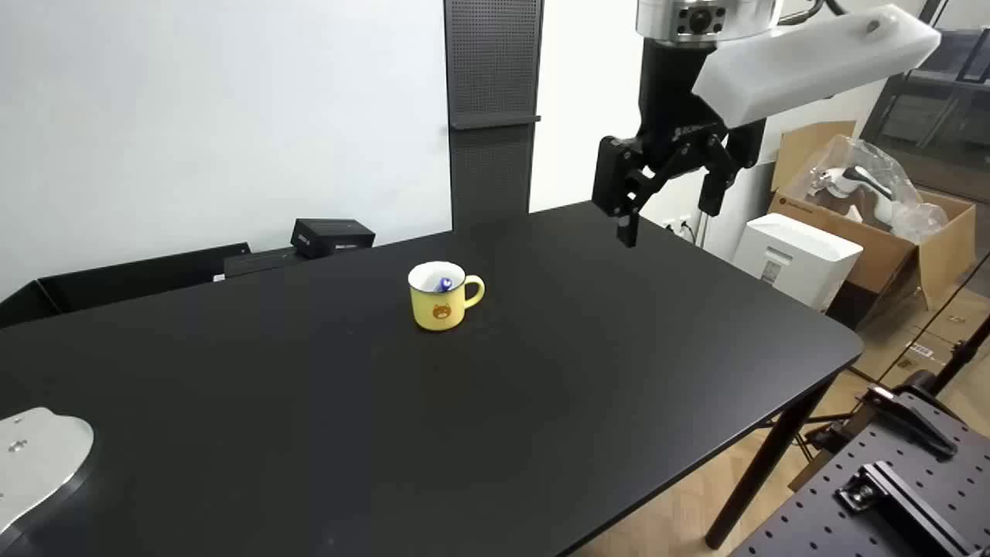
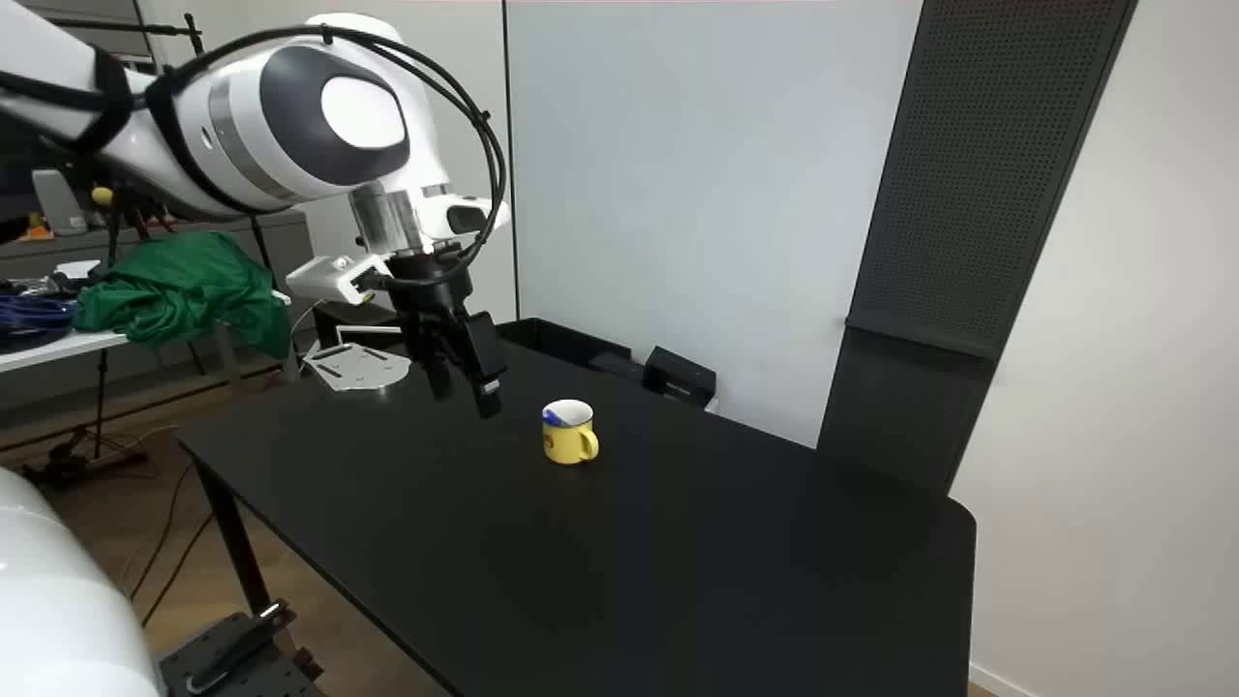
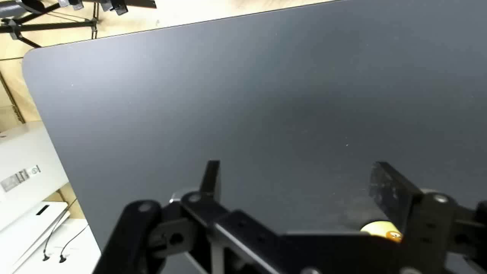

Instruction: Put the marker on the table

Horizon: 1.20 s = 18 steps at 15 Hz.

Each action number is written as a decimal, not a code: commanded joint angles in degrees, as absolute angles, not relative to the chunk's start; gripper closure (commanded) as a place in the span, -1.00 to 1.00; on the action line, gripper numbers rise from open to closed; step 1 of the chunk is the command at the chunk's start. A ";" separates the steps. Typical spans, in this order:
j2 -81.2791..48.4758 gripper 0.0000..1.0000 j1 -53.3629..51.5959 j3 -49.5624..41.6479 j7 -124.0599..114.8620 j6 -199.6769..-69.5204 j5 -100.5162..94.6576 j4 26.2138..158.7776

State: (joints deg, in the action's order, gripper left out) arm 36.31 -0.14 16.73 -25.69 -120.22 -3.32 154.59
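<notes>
A small yellow mug (image 1: 438,311) stands upright on the black table (image 1: 541,402). The blue end of a marker (image 1: 445,285) shows inside the mug, below its rim; the marker also shows in an exterior view (image 2: 555,418), leaning in the mug (image 2: 564,445). The rest of the marker is hidden. My gripper (image 1: 668,220) is open and empty, above the table and apart from the mug; it also shows in an exterior view (image 2: 465,397). In the wrist view the fingers (image 3: 296,164) are wide apart, and part of the mug (image 3: 380,229) shows at the right finger's base.
A silver plate (image 1: 42,456) lies at the table's left end, also in an exterior view (image 2: 358,366). Black boxes (image 1: 332,235) stand along the wall side. A white bin (image 1: 797,255) and a cardboard box (image 1: 874,240) stand beyond the right edge.
</notes>
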 commanded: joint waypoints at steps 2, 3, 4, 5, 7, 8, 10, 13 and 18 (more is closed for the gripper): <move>36.18 -1.00 -0.92 15.96 -26.09 -120.07 -3.84 154.50; 36.18 -1.00 -0.92 15.96 -26.09 -120.07 -3.84 154.50; 36.18 -1.00 -0.92 15.96 -26.09 -120.07 -3.84 154.50; 36.18 -1.00 -0.92 15.96 -26.08 -120.07 -3.84 154.50; 36.18 -1.00 -0.92 15.96 -26.08 -120.07 -3.84 154.50; 36.18 -1.00 -0.92 15.96 -26.08 -120.07 -3.84 154.50; 36.18 -1.00 -0.92 15.96 -26.08 -120.07 -3.84 154.50; 35.53 -1.00 -0.62 15.72 -25.80 -121.06 -4.15 154.44; 27.42 -1.00 0.61 13.52 -19.54 -136.94 -9.76 153.28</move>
State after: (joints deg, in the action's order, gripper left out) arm 33.59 0.04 15.22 -23.46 -128.33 -6.86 154.67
